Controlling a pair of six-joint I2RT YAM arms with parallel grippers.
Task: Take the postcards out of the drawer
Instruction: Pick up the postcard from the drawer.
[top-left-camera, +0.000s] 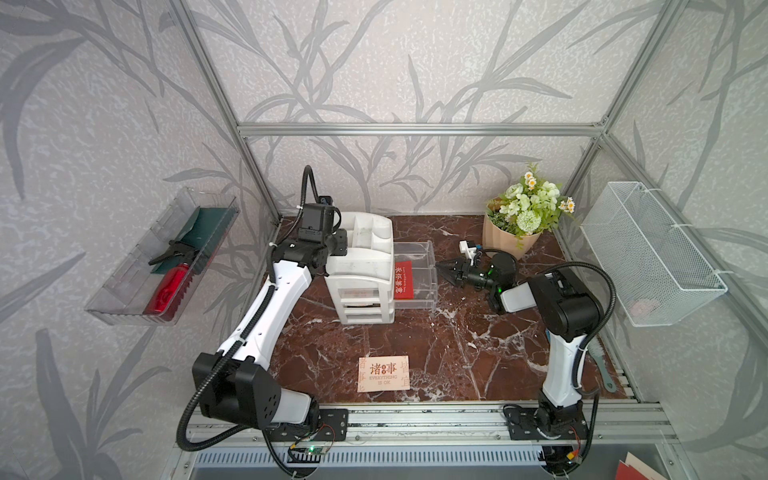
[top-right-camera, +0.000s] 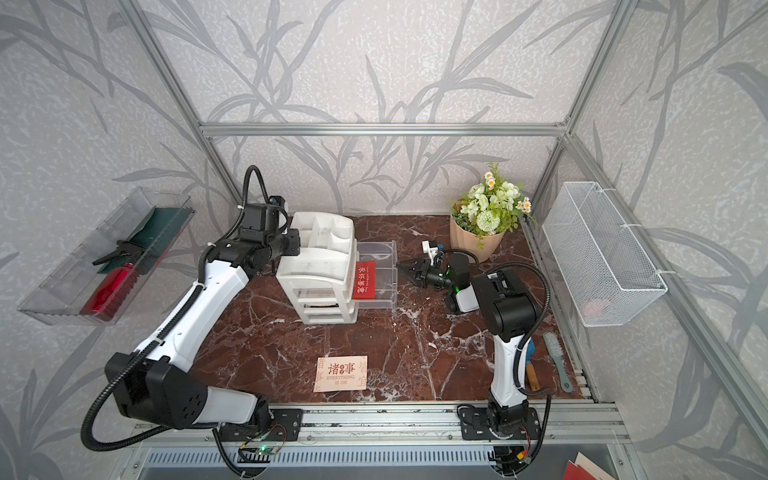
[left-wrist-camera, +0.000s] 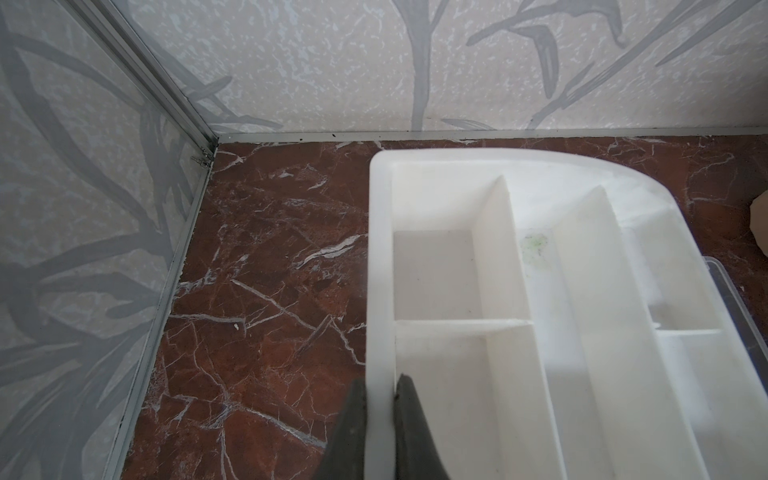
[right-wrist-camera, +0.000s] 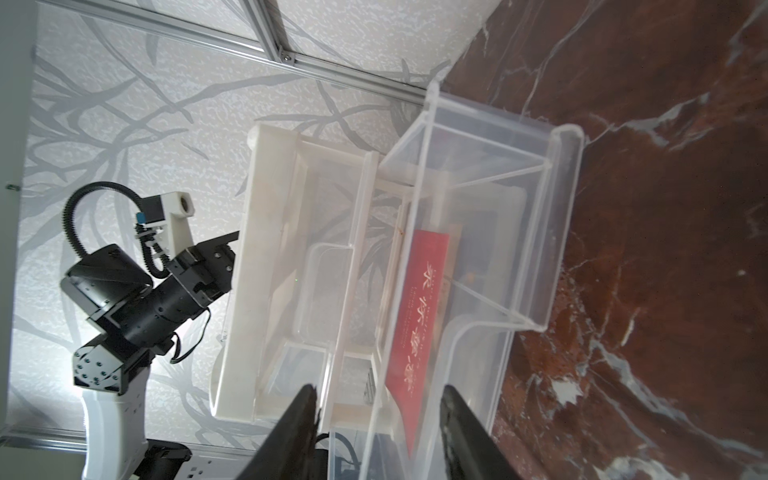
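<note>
Right wrist view: my right claw (right-wrist-camera: 378, 390), parted and empty, faces the clear drawer (right-wrist-camera: 557, 232) holding a red postcard (right-wrist-camera: 415, 316); my left claw (left-wrist-camera: 381, 380) pinches the white organizer (left-wrist-camera: 380, 249). Next, likely reach inside.

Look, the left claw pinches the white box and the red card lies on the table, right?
No. The left claw pinches the white box, but the red card lies in the open clear drawer, as a top view shows.

Grey leaf-patterned walls (top-left-camera: 374, 62), aluminium frame (top-left-camera: 415, 129), red-brown marble tabletop (top-left-camera: 457, 353), even light
</note>
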